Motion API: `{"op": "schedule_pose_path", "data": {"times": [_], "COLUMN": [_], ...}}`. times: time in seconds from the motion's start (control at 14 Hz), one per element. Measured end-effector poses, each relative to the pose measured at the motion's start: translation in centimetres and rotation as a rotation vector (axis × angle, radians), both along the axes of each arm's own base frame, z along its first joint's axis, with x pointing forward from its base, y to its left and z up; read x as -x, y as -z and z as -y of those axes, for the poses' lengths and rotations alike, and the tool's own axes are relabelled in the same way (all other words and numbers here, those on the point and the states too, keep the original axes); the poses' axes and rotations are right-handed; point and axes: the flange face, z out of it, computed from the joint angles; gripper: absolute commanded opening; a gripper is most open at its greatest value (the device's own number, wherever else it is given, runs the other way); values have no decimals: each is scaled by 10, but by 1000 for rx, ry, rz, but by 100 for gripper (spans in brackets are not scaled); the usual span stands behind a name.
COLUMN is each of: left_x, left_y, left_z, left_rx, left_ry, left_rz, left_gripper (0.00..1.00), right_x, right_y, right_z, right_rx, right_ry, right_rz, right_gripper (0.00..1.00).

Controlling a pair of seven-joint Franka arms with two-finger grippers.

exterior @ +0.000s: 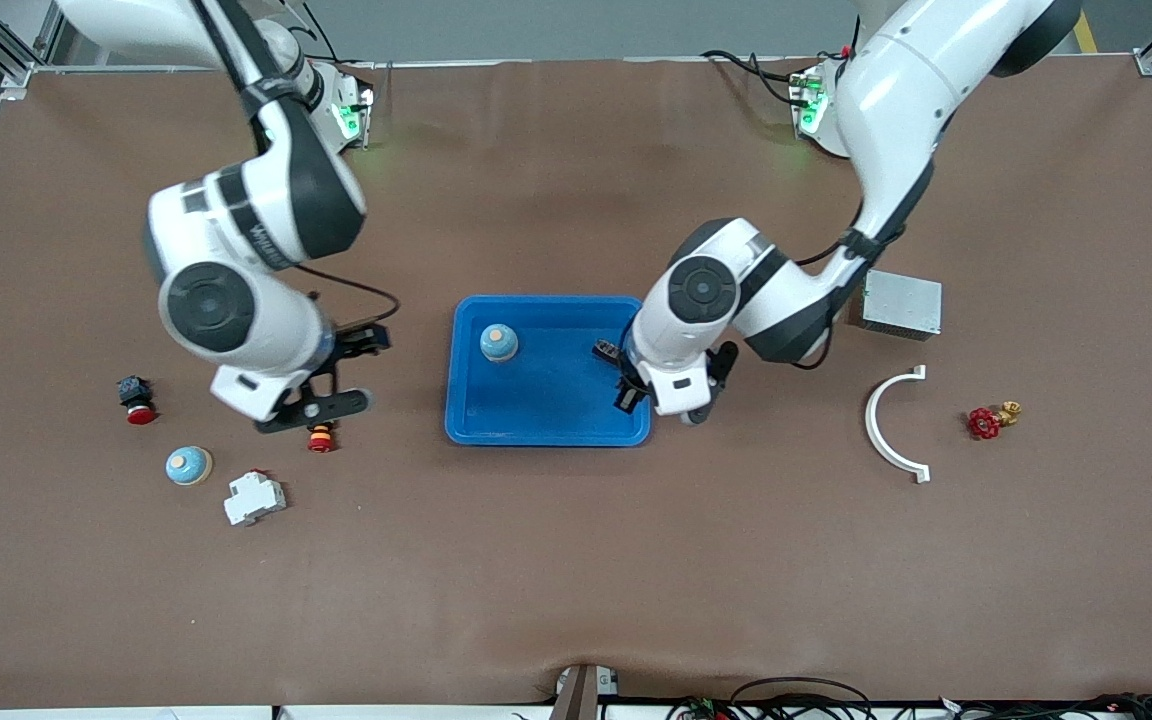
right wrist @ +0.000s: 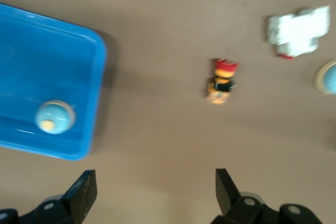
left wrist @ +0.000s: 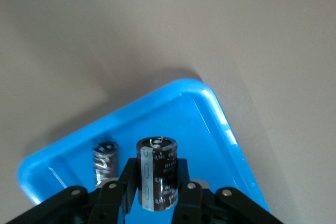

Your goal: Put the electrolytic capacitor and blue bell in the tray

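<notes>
Left gripper [left wrist: 157, 192], clenched on electrolytic capacitor [left wrist: 157, 174], hung over tray [exterior: 576, 425]; blue bell [exterior: 499, 342] already inside. Next: lower, release. Right gripper [right wrist: 152, 192] released, moving.

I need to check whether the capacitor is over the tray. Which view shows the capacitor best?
The left wrist view: the electrolytic capacitor stands upright between the left gripper's fingers, over the blue tray, printed sleeve readable. In the front view that gripper hides it at the tray's edge. The right wrist view shows no capacitor.
</notes>
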Motion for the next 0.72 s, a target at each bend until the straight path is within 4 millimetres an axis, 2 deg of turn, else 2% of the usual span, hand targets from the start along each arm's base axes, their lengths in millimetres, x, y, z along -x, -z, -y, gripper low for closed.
{"op": "schedule_pose_path", "data": {"times": [0.21,0.29,0.36,0.43,0.5,0.72], "left_x": [12,15,17,16,12,0], "left_y": [36,48,59,65,66,53], "left_z": [24,28,30,29,27,25], "left_rx": [-21,-36,-53,-63,-66,-65], "left_ry": [-46,-55,-60,-61,-63,-46], "left_rz": [43,52,57,63,69,115], "left_gripper": [0,3,34,77,100,100], "right_x": [-24,-31,-37,-42,-47,-60], "right_y": [-6,-7,-7,-7,-6,3], "right_z": [78,105,132,156,177,220], "right_rx": [-55,-71,-82,-89,-95,-104], "right_ry": [-125,-158,-195,-233,-264,-342], "right_rz": [7,18,31,47,65,126], "right_gripper": [100,100,100,100,100,100]}}
